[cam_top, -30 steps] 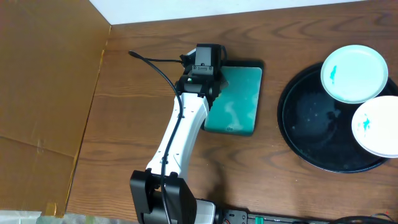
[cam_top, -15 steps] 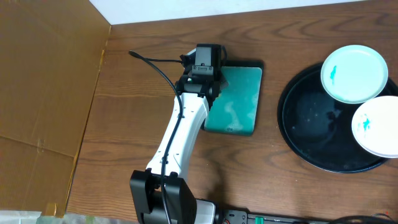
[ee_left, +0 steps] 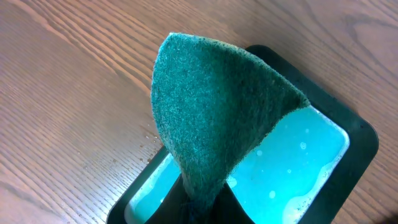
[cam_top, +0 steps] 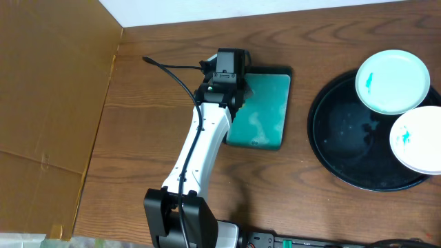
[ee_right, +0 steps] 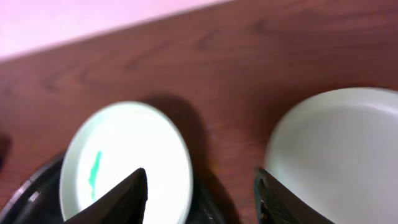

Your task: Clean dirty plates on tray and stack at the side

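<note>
The black tray (cam_top: 344, 148) lies at the right with two white plates on it. The upper plate (cam_top: 393, 81) overlaps the rim and the lower plate (cam_top: 417, 140) reaches the frame edge; both bear teal smears. My left gripper (cam_top: 231, 96) hangs over the teal rectangular tray (cam_top: 265, 114), shut on a green scouring pad (ee_left: 211, 106) that stands up from the jaws (ee_left: 202, 208). In the right wrist view my right gripper (ee_right: 202, 186) is open and holds nothing. It hovers between a smeared plate (ee_right: 124, 162) on the black tray (ee_right: 28, 190) and an unmarked plate (ee_right: 336, 149) lying on the wood.
Soapy turquoise liquid (ee_left: 292, 162) fills the teal tray. A brown cardboard sheet (cam_top: 48, 103) covers the table's left side. A black cable (cam_top: 172, 69) runs from the left wrist. The pale wall (ee_right: 74, 25) borders the table's far edge.
</note>
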`<control>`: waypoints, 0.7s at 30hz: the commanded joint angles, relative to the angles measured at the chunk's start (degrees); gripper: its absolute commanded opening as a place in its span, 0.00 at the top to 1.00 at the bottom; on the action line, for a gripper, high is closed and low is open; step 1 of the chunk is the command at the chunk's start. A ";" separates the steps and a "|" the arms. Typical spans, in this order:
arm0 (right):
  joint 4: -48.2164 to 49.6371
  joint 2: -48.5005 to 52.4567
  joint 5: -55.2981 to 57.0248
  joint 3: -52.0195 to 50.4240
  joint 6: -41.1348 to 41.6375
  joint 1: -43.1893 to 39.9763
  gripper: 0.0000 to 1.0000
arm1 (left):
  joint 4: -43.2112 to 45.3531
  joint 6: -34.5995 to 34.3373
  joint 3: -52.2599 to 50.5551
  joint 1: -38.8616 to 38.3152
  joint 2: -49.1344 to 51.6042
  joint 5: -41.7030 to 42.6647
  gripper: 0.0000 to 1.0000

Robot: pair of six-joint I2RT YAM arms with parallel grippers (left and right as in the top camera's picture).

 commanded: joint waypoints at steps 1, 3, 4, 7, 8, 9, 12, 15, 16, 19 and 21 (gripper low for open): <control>1.64 5.53 5.22 -0.33 -2.40 4.48 0.44 | -0.07 0.13 0.04 0.24 -0.15 -1.18 0.93; 1.70 8.17 5.20 -0.09 -2.38 6.38 0.42 | -0.09 0.15 0.04 0.24 -0.15 -1.18 0.92; 1.29 9.11 5.22 0.33 -2.32 6.91 0.39 | -0.09 0.15 0.04 0.24 -0.15 -1.18 0.92; -1.33 11.39 5.14 3.19 -3.15 7.89 0.39 | -0.07 0.15 0.04 0.24 -0.15 -1.18 0.92; -2.21 11.69 4.98 4.22 -4.20 8.02 0.39 | -0.04 0.13 0.04 0.24 -0.15 -1.18 0.92; -3.26 11.91 5.05 5.42 -5.38 8.17 0.39 | -0.02 0.15 0.04 0.24 -0.15 -1.18 0.92; -5.11 12.22 5.49 7.96 -7.96 8.24 0.39 | -0.04 0.13 0.04 0.24 -0.15 -1.18 0.92; -5.27 12.96 7.74 8.35 -8.17 8.26 0.39 | -0.04 0.13 0.04 0.24 -0.15 -1.18 0.92; -5.18 13.60 7.87 8.33 -8.37 8.26 0.38 | -0.07 0.13 0.04 0.24 -0.15 -1.18 0.92; -4.26 16.26 8.02 8.33 -8.39 8.37 0.35 | -0.15 0.15 0.04 0.24 -0.15 -1.18 0.92; -3.91 17.99 8.00 8.33 -8.55 8.35 0.36 | -0.24 0.15 0.04 0.24 -0.15 -1.18 0.92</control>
